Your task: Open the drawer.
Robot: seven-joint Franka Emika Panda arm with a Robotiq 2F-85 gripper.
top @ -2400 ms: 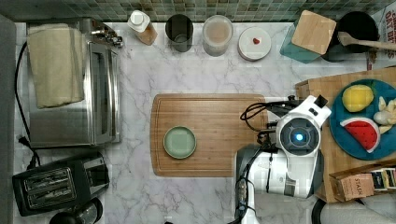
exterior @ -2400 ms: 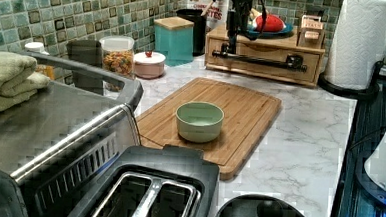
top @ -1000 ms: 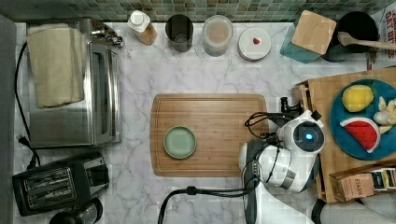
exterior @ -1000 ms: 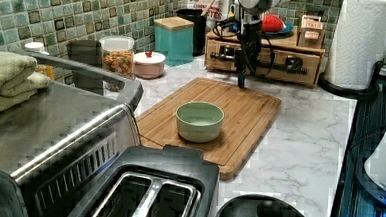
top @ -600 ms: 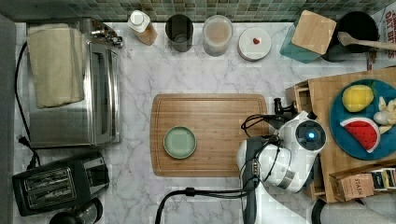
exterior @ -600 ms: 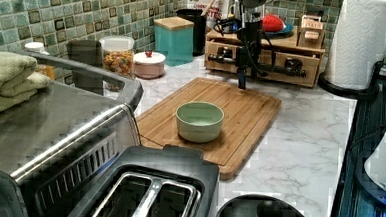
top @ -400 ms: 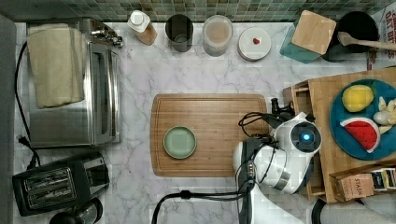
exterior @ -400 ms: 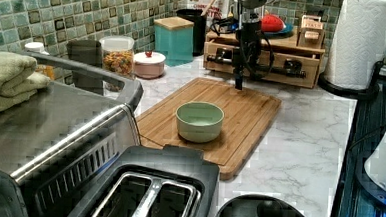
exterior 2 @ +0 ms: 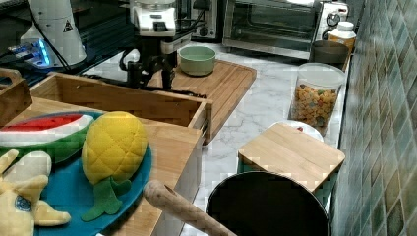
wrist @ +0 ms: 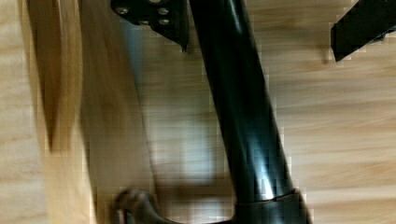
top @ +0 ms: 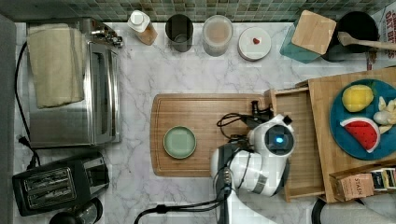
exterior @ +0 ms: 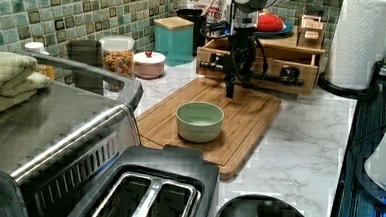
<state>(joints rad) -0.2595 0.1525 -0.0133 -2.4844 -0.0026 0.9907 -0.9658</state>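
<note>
Top view looks straight down; left and right views face each other across the cutting board (top: 205, 135); wrist view hugs the handle (wrist: 243, 112).

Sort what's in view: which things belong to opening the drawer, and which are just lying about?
Job:
drawer, partly pulled out
handle, a black bar
tool, at the handle

Lying about:
cutting board
green bowl
fruit plate
toaster oven
toaster
jars
</note>
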